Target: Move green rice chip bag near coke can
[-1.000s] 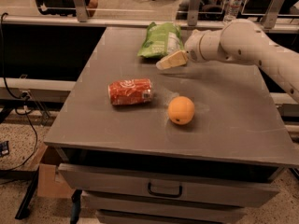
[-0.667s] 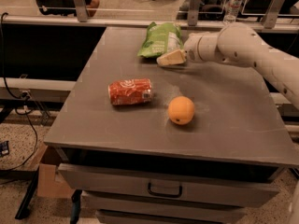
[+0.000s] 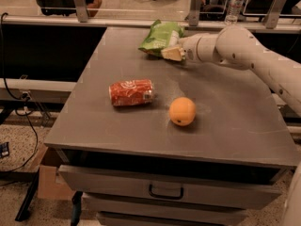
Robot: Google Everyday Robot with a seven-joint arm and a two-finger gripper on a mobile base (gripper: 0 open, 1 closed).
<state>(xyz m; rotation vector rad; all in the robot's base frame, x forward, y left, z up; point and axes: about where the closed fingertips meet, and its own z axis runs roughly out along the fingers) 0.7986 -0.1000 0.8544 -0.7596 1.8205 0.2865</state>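
Gripper (image 3: 173, 53) against bag (image 3: 160, 36) at far edge of bench (image 3: 235, 112); grip state: cannot tell; can (image 3: 132, 92) on side, centre-left

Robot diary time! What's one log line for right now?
gripper: at bag | can: on its side | orange: beside can | bag not yet near can

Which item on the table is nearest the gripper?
The green rice chip bag, at the far edge with the gripper beside it; coke can and orange lie farther off.
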